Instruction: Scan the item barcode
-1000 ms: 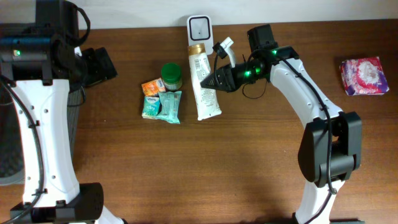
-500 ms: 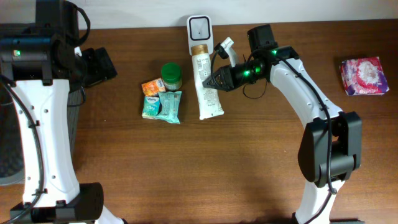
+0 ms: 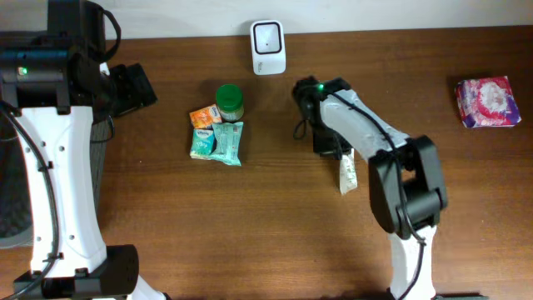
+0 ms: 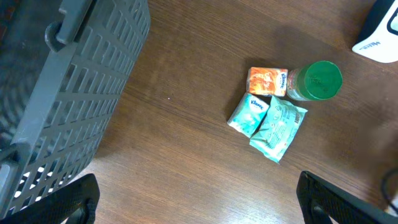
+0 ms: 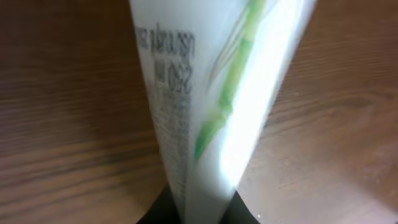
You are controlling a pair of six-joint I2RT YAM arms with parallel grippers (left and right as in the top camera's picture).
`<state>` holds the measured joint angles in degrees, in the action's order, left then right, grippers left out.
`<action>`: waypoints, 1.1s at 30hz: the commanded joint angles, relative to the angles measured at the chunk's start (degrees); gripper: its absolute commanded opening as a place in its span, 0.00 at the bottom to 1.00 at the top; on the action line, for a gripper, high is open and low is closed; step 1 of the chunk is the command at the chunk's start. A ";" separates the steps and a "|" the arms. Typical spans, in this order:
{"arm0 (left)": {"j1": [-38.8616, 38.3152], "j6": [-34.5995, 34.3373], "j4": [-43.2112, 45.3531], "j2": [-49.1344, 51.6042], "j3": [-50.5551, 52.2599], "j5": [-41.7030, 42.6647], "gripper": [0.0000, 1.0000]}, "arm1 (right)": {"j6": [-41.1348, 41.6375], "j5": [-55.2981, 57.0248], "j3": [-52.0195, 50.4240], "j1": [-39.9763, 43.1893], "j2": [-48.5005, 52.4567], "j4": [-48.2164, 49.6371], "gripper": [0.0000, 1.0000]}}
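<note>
Overhead, the white tube sticks out from under the folded right arm toward the near side, right of the middle of the brown surface and well apart from the white scanner at the far edge. Whether it touches the surface I cannot tell. The right wrist view is filled by the tube, white with a green stem print and blurred lettering. Its narrow end runs down between the dark right fingers, which are closed narrowly on it

Left of the scanner and nearer, a green-lidded jar stands just beside an orange packet, with two teal packets touching each other on their near side. A pink packet lies far to the right. The left fingers stand wide apart with nothing between them, over bare wood next to a grey slatted basket
</note>
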<state>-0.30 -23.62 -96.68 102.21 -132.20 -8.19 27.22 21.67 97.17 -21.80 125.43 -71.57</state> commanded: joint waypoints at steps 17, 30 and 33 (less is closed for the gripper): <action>0.09 -0.35 -0.04 -0.90 -0.13 -0.22 0.99 | -16.70 -21.77 2.95 4.17 0.74 3.02 0.52; 0.11 -0.35 -0.04 -0.90 -0.13 -0.22 0.99 | -15.82 -30.75 26.64 4.20 0.61 13.75 0.04; 0.09 -0.35 -0.04 -0.90 -0.13 -0.22 0.99 | -15.82 -30.73 26.75 4.20 1.40 24.37 0.04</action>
<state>-0.30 -23.62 -96.64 102.21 -132.20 -8.19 10.79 -8.12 122.72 -17.61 127.48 -50.83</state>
